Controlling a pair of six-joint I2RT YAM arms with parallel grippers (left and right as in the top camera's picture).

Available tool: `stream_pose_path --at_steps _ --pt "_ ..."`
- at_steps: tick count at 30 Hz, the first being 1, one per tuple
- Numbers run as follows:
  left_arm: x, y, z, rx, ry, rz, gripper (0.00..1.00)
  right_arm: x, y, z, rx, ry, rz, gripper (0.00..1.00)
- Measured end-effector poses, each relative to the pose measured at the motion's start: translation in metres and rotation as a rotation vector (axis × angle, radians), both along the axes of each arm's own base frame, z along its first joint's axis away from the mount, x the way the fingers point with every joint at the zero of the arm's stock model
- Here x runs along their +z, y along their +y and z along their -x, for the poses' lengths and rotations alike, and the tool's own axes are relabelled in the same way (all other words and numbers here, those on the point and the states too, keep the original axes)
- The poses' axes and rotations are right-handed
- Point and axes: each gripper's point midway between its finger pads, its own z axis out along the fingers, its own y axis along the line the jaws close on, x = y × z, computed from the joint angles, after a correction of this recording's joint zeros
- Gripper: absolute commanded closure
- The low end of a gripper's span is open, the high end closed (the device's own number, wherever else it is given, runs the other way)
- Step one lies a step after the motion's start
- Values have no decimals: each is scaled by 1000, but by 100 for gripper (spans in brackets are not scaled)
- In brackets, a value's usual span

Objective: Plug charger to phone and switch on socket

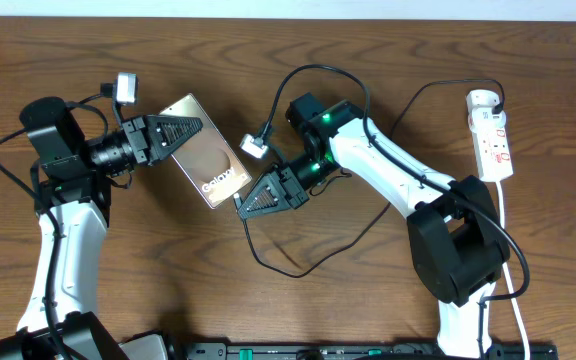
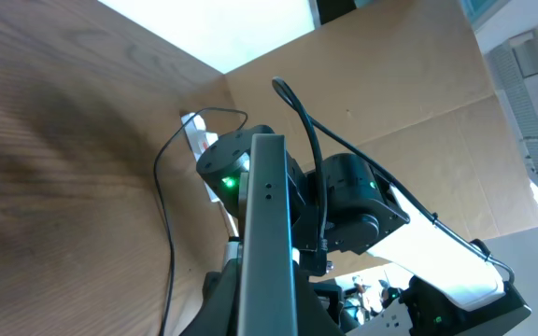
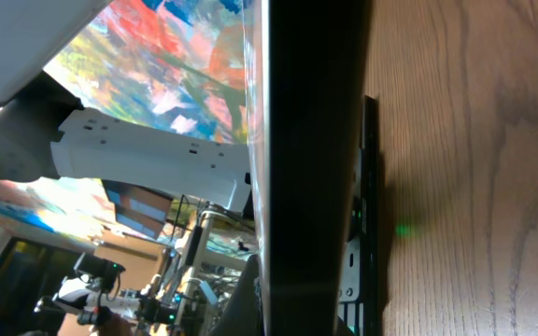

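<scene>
The bronze-gold phone (image 1: 208, 155) with white "Galaxy" lettering is held by my left gripper alone. My left gripper (image 1: 190, 130) is shut on its upper left end. My right gripper (image 1: 244, 203) is shut on the charger cable's connector, just off the phone's lower end. The phone shows edge-on as a grey bar in the left wrist view (image 2: 269, 205) and as a dark band in the right wrist view (image 3: 311, 140). The thin black charger cable (image 1: 298, 270) loops over the table from my right gripper towards the white socket (image 1: 492, 135) at the far right. Its connector tip shows at the right gripper's fingers.
The socket's white cord (image 1: 508, 240) runs down the right side past the right arm's base. The black cable (image 2: 163, 215) also crosses the wood in the left wrist view, with the socket (image 2: 194, 135) behind it. A black rail (image 1: 368, 350) lines the front edge.
</scene>
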Motion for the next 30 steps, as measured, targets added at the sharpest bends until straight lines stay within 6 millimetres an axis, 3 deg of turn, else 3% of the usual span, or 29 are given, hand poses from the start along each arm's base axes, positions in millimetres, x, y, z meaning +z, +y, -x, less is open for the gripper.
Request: stream_pose_path --at_steps 30 --pt "0 1 -1 9 0 -3 93 0 -5 -6 -19 9 8 99"
